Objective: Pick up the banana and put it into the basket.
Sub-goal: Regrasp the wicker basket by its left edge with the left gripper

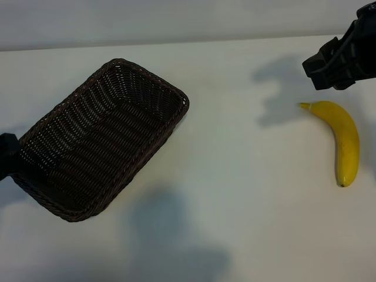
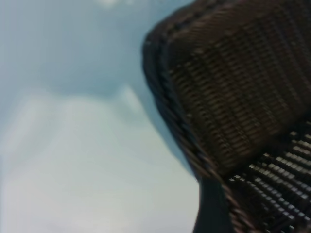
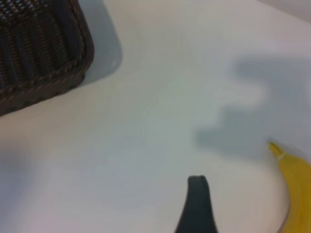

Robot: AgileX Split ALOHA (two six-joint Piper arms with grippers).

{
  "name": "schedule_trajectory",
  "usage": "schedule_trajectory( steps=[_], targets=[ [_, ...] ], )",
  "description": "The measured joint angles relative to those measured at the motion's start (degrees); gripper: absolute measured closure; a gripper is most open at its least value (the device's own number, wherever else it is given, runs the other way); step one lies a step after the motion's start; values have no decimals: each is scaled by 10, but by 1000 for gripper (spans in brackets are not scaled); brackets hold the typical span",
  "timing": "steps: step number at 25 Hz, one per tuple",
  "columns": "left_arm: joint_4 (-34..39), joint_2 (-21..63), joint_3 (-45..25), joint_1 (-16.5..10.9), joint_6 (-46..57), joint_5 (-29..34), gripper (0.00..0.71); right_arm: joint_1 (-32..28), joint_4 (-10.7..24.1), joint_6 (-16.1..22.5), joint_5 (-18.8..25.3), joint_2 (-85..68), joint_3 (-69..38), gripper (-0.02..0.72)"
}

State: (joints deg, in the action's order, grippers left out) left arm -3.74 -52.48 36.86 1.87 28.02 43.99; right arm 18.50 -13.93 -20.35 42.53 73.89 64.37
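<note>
Jaws of both arms are being held wide apart, and nothing is being carried between either pair. The right jaws are being held above the bench [image 1: 235, 176] at the far right of the exterior view, on the end of the right arm [image 1: 352, 47], just beyond the stem tip of the banana [image 1: 346, 141] and apart from it; in the right wrist view only one dark finger [image 3: 197, 204] is being shown, with the banana's stem end close beside it but not touching. The banana is lying flat on the bench at the right side, its pale stem pointing toward the far edge and toward the basket's side, its curved back bulging away from the basket, and it is being touched by nothing. The basket [image 1: 100, 141] is sitting well apart from it on the left half of the bench, set at a slant to the bench edges, and only bare woven floor and walls are being shown inside it. The left jaws are being held at the basket's corner by the left border of the exterior view, where only a small dark part of the left arm [image 1: 6, 155] is being shown; in the left wrist view the basket's rim and inside are filling the right part of the picture from very near, and whether the rim is being touched cannot be told.
</note>
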Motion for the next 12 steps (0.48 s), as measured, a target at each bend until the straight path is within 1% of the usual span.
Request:
schedule_trajectory(
  steps=[5,12],
  targets=[
    [37,-7,-5,0,28,-11,180,0,0,0,0,0,0,123],
    [37,-46,-5,0,45,-29,166,0,0,0,0,0,0,123]
  ],
)
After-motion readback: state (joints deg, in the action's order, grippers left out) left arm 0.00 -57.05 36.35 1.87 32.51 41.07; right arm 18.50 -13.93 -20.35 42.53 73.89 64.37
